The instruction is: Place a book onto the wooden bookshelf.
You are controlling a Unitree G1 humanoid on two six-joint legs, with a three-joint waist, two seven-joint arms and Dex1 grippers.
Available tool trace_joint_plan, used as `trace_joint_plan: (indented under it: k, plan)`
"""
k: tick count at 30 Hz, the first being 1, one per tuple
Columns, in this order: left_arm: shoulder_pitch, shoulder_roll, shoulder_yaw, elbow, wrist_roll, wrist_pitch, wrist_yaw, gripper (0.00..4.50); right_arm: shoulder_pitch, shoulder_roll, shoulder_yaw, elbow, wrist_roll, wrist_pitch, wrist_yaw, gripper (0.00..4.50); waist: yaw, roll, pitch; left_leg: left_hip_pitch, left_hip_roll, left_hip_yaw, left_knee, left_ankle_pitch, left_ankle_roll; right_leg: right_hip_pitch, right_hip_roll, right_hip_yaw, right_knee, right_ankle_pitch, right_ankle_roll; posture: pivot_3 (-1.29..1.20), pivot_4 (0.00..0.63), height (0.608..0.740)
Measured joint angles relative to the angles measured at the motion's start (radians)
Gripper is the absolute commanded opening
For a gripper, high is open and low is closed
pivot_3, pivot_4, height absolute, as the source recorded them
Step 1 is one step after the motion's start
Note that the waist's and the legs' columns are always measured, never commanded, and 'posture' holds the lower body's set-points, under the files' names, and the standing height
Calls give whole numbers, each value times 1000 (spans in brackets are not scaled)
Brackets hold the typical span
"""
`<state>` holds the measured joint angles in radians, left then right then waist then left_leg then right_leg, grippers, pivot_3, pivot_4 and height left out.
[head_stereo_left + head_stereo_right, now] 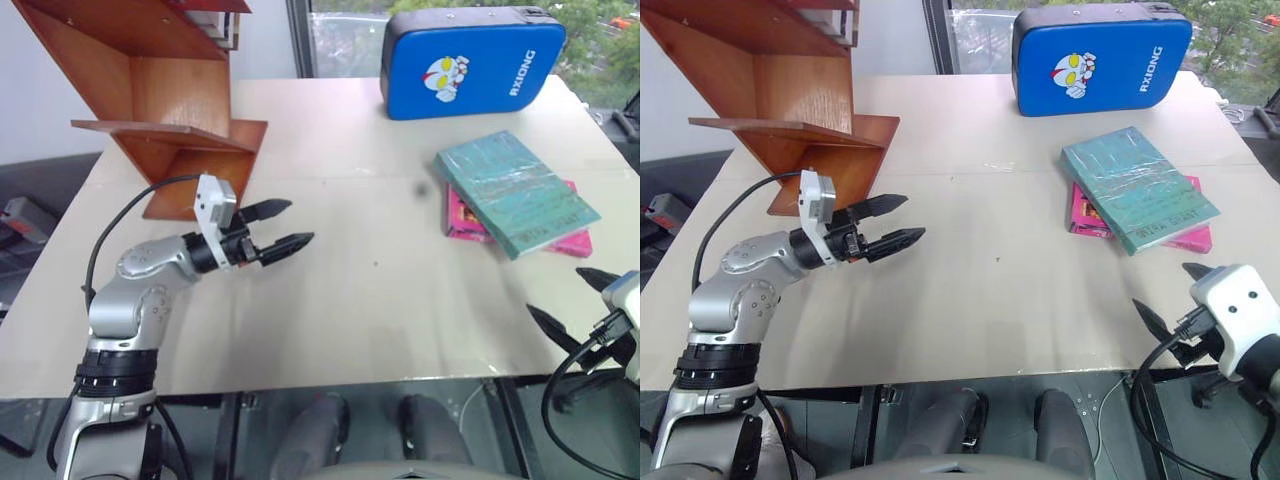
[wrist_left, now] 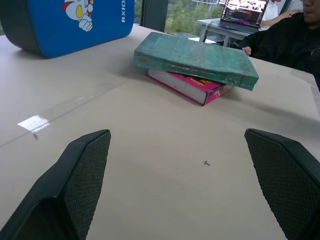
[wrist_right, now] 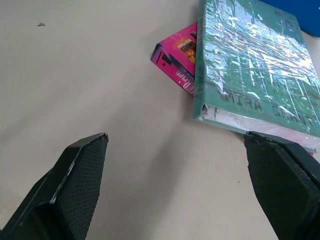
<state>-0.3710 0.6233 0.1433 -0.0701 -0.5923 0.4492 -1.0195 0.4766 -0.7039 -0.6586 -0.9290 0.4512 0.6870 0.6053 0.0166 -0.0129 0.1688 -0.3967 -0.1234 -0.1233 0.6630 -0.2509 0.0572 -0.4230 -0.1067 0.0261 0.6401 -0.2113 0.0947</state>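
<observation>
The teal-green book (image 1: 515,190) lies flat on top of a smaller pink book (image 1: 462,219) at the right of the table; both also show in the left wrist view, teal book (image 2: 195,57). The wooden bookshelf (image 1: 165,95) stands at the table's far left corner. My left gripper (image 1: 285,226) hovers open over the table's left middle, just in front of the shelf's base, pointing right toward the books. My right gripper (image 1: 570,300) is open at the table's near right edge, a short way short of the teal book (image 3: 255,65), with nothing between its fingers.
A blue padded case (image 1: 470,60) with a cartoon logo stands upright at the table's back edge, behind the books. A person in dark clothing (image 2: 290,37) sits at a laptop beyond the table. Bare tabletop (image 1: 380,280) lies between the two grippers.
</observation>
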Motion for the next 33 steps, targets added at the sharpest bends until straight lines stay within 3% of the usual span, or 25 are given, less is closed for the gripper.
trace_joint_plan:
  k: [11, 15, 17, 21, 26, 28, 30, 31, 33]
  plan:
    - [-29, -41, -37, 0, 10, -18, -1, 4500, -182, -25, 42, 86, -49, 30, -85, 4445, 0, 0, 0, 0, 0, 0, 0, 2, -3, 0, 0, 0, 0, 0, 0, 0, 150, 736]
    - [-31, -38, -67, -15, 19, -38, -32, 4500, -459, -136, 157, 240, -112, 290, -235, 4445, -6, 0, 0, 0, 0, 2, 1, 3, -3, -1, 0, 2, 0, 0, 0, 0, 150, 736]
    - [-30, -40, -84, -36, 21, -49, -44, 4500, -596, -140, 188, 326, -113, 359, -263, 4445, -4, 0, 0, -1, 0, 2, 1, 3, -3, -1, 0, 1, 0, 0, 0, 0, 150, 736]
    - [-36, -47, -114, -64, 23, -71, -55, 4500, -888, -136, 273, 593, -107, 422, -269, 3239, -2, 1, 1, -2, 0, 2, 0, 5, 1, -2, 0, 1, 0, 0, -1, 0, 150, 736]
    - [-56, -71, -123, -92, 24, -72, -40, 4500, -1196, -128, 443, 988, -195, 353, -293, 900, -7, 1, 1, -4, -1, 4, -1, 5, 1, -5, -1, 3, 0, 1, -1, 0, 150, 736]
    - [-53, -74, -122, -118, 22, -72, -24, 4500, -1362, -94, 486, 1264, -258, 266, -329, 39, -9, 1, 1, -4, -1, 4, -3, 5, 1, -6, -1, 4, 0, 1, -1, 0, 150, 736]
    - [-47, -75, -118, -127, 21, -71, -19, 4500, -1429, -72, 486, 1394, -278, 216, -354, 39, -8, 1, 1, -4, -1, 4, -6, 5, 1, -8, -1, 4, -1, 1, -2, 0, 150, 736]
    - [-37, -77, -117, -143, 21, -66, -3, 4500, -1539, -33, 471, 1614, -289, 147, -405, 39, -11, 1, 1, -5, -1, 6, -8, 5, 1, -9, -1, 6, -2, 1, -2, 0, 150, 736]
    - [-26, -81, -118, -169, 19, -62, 7, 4500, -1609, -15, 449, 1773, -292, 87, -442, 39, -16, 1, 1, -5, -1, 7, -10, 5, 1, -9, 0, 7, -4, 1, -2, 0, 150, 736]
